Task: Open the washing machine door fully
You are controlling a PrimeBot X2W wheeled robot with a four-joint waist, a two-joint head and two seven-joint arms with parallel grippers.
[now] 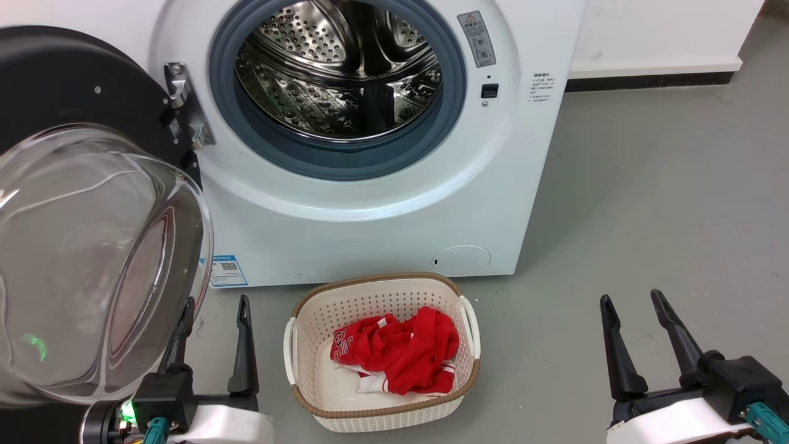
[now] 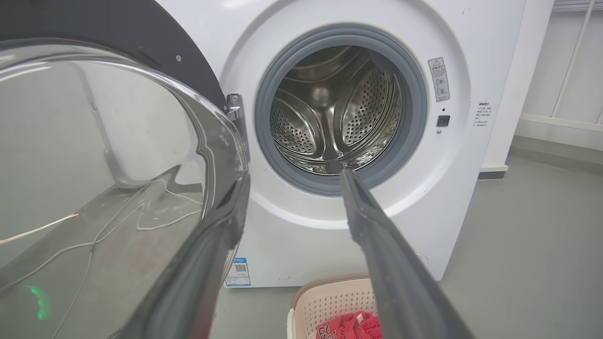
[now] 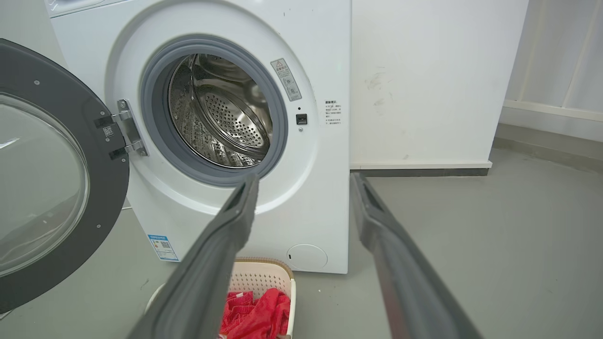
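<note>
Hanging wide open on its hinge at the left of the washing machine (image 1: pixel 370 228), the washing machine door (image 1: pixel 80 259) turns its clear glass bowl toward the robot, just beside the left gripper (image 1: pixel 216 302). That gripper's fingers are spread with nothing between them, the outer one right at the bowl's edge, though whether it touches cannot be told. The right gripper (image 1: pixel 631 297), likewise spread and empty, sits well apart from the door, beyond a basket (image 1: pixel 382 422) holding red cloth (image 1: pixel 400 351).
</note>
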